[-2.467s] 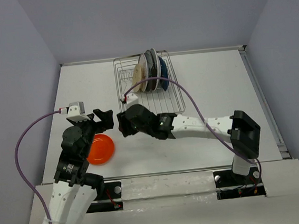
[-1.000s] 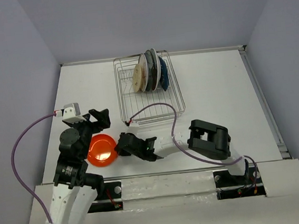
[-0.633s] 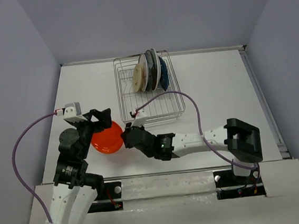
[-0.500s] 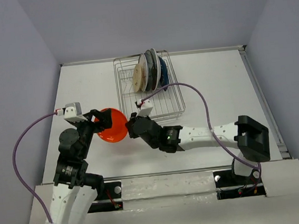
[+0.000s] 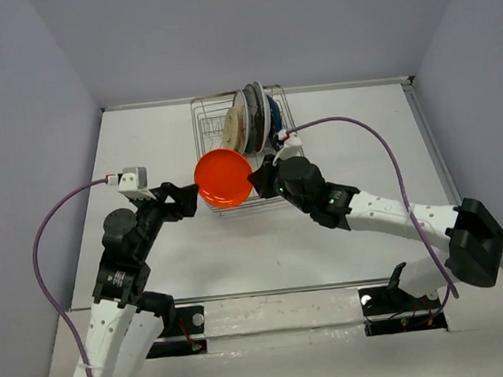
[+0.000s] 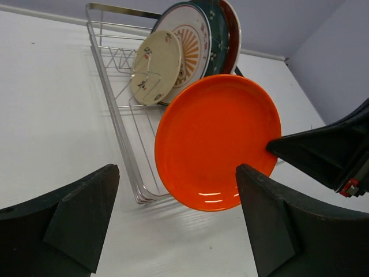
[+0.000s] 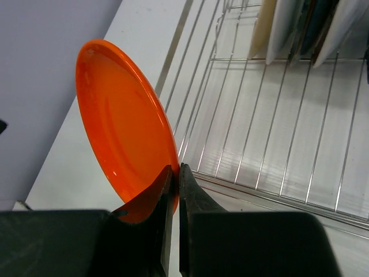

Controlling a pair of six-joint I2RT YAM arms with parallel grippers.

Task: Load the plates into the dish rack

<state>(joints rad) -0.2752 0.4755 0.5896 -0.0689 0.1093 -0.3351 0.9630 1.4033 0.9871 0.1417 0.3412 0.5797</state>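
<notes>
Orange plate [image 5: 224, 179], where is it now? my friend asks.

It is up in the air, I say, over the near left corner of the dish rack [image 5: 294, 149]. The rack sits by the far edge of the table [image 5: 140, 146]. My right gripper [image 5: 253, 181] is pinched tight on the plate's rim. My left gripper [image 5: 184, 199] is spread wide with nothing in it. It is near the plate but not touching.

What do you need to do well?

I think I should carry it toward the far edge, to the other plates [image 5: 252, 121] that stand on their sides in the rack. The cream plate [image 6: 154, 66] is nearest to me, so the free gap beside it looks good. I should stand my plate straight up, line it up with that gap and go down slowly. I only hold a little bit of rim, so it could slip or bump. I should let go only when it rests in the rack.
</notes>
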